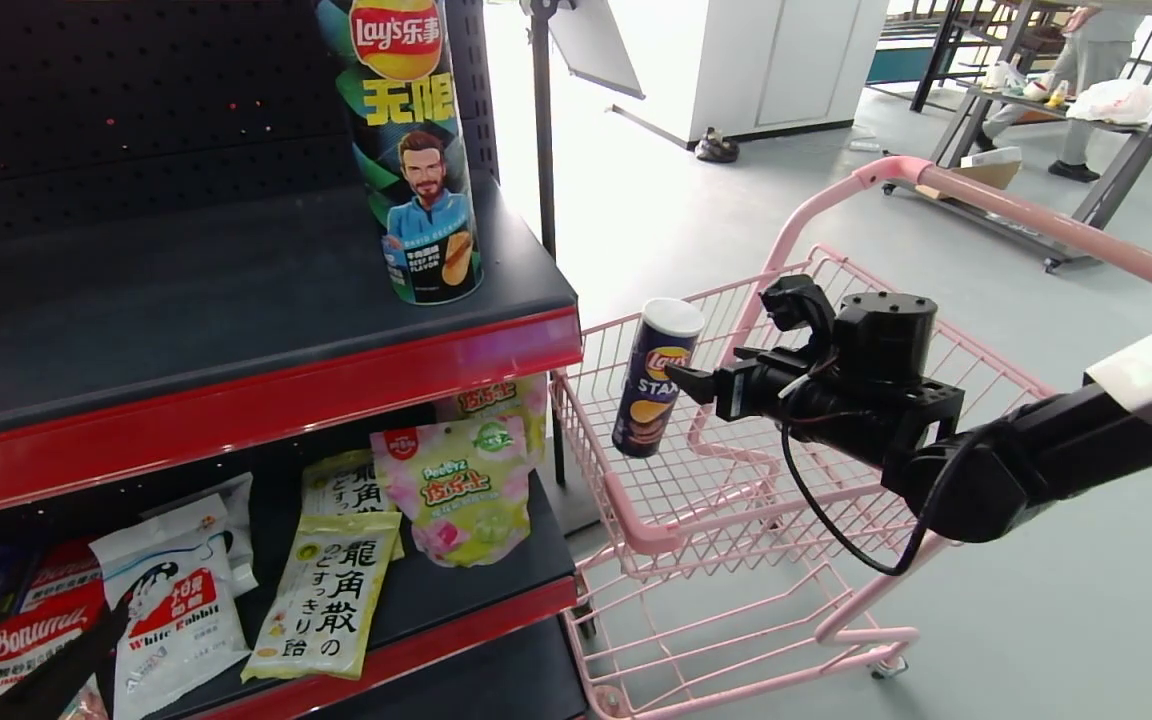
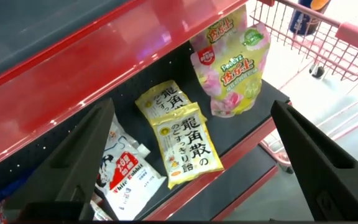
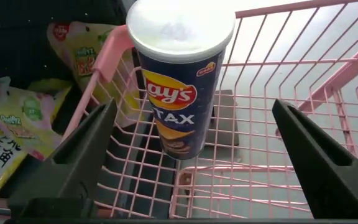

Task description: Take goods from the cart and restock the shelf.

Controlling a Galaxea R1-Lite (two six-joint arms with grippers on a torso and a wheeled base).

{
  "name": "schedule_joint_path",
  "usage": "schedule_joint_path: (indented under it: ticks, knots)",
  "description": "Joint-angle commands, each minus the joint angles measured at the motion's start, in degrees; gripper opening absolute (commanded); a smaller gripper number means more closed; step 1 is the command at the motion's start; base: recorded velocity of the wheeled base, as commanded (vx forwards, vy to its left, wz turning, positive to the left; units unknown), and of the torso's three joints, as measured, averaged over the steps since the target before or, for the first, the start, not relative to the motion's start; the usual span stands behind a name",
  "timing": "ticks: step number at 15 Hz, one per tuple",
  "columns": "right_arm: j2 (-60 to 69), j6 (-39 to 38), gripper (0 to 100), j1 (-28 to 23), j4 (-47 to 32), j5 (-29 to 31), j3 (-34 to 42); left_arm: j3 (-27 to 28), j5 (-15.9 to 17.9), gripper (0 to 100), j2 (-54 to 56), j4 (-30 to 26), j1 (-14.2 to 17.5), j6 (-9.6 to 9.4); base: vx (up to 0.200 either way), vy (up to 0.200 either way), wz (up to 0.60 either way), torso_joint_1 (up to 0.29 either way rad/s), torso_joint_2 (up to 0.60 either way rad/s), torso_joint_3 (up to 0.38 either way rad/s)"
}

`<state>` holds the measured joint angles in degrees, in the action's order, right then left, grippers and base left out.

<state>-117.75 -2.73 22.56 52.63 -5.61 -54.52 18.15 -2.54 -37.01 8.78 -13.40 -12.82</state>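
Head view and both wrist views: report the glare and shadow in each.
Head view: daylight bleaches the far floor; the lower shelf lies shaded under the upper shelf. Left wrist view: sheen on the red shelf edge. Right wrist view: the white lid of the can glares, bright floor showing through the cart.

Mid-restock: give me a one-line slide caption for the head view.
Right hand open at a blue chip can by the pink cart corner, beside a shelf bearing one tall green can.
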Motion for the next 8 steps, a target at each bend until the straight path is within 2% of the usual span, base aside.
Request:
schedule_joint_path:
  ticks: [1,8]
  knots:
    - [-2.57,0.01,100,0.46,0.02,0.16,-2.00,0.48,-0.01,100,0.10,-0.08,0.04,-0.01,0.000,0.000,0.00,0.000,0.00,0.000]
    - [-9.25,0.09,100,0.46,0.02,2.53,-10.00,1.18,-0.10,100,0.10,-1.04,0.04,-0.01,0.000,0.000,0.00,0.000,0.00,0.000]
